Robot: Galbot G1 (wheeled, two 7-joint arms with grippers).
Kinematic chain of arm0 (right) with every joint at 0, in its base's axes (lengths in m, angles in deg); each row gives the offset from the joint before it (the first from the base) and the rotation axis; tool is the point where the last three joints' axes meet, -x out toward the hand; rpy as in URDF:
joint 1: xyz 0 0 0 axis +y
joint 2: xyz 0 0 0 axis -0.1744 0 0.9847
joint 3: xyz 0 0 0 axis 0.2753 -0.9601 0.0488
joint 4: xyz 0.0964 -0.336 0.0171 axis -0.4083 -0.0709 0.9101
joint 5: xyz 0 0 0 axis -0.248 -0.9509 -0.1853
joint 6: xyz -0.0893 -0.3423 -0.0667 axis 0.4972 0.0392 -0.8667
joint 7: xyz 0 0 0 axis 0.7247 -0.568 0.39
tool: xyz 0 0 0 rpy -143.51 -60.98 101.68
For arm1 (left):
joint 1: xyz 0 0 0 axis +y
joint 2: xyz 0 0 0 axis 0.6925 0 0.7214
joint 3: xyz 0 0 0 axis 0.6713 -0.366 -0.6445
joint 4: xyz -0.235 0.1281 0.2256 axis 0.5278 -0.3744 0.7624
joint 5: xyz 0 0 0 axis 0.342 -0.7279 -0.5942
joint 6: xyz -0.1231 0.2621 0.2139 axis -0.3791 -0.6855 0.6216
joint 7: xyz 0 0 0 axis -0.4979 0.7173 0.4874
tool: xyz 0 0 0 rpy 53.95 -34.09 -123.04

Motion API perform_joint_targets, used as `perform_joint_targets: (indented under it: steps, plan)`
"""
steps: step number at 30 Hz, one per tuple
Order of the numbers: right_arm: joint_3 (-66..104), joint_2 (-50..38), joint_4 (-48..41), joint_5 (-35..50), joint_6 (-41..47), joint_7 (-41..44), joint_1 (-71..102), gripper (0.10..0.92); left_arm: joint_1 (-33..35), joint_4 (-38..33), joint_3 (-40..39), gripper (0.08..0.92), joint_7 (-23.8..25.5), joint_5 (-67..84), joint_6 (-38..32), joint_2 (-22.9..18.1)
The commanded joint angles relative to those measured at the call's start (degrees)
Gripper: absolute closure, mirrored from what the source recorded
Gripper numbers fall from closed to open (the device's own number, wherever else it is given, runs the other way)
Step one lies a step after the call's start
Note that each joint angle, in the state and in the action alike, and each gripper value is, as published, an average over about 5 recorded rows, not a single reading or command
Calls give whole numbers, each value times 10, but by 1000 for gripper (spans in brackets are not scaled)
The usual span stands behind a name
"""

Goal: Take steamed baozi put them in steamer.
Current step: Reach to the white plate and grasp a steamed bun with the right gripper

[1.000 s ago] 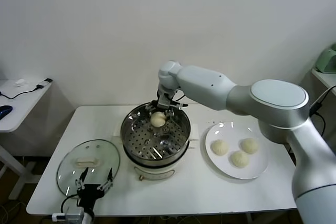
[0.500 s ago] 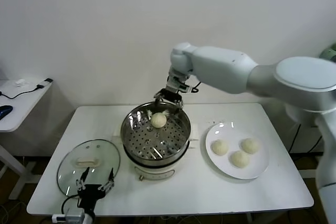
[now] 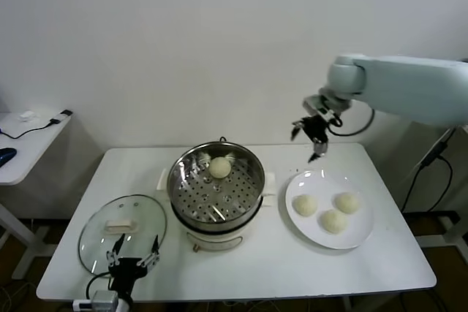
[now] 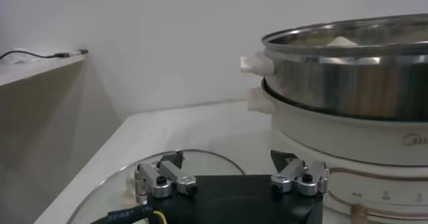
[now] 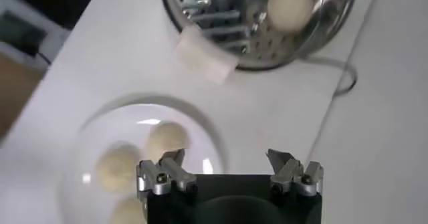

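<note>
- My left pincer [image 3: 131, 252] is idling at the lower left of the head view, fingers spread and grasping nothing, hovering over the glass lid [image 3: 122, 226] on the bench [image 3: 241, 268].
- Three steamed baozi [image 3: 306, 205] are lying on the white plate [image 3: 363, 235] at the lower right of the head view; one baozi [image 3: 220, 166] is already sitting on the perforated floor of the steamer [image 3: 216, 188] near the centre.
- My right pincer [image 3: 314, 133] is hanging in the air in the upper right of the head view, fingers released and empty, above the far rim of the plate.
- To do this pick well, I judge I should be dropping straight down over one bun, keeping the fingers wide, closing gently so the soft dough is not getting squashed, and staying off its neighbours.
- In the right wrist view the plate's baozi [image 5: 168, 140] are showing in the lower left, just beyond my fingertips.
</note>
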State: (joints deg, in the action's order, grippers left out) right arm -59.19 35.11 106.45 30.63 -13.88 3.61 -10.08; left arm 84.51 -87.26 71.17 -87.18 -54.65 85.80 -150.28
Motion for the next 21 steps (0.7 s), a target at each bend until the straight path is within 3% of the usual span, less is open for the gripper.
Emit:
perform_joint_targets:
  steps: [1,9,21]
  plan:
    - [43,-93,51,-5,139,-61,117,203,2,-1,4,177,0,1,0,-1]
    - [152,-43,-27,-45,156,-79,256,203,9,0,8,177,-1,1,-3,-3]
    - [187,4,-90,-86,159,-89,313,203,11,7,7,177,-2,-2,-7,-4]
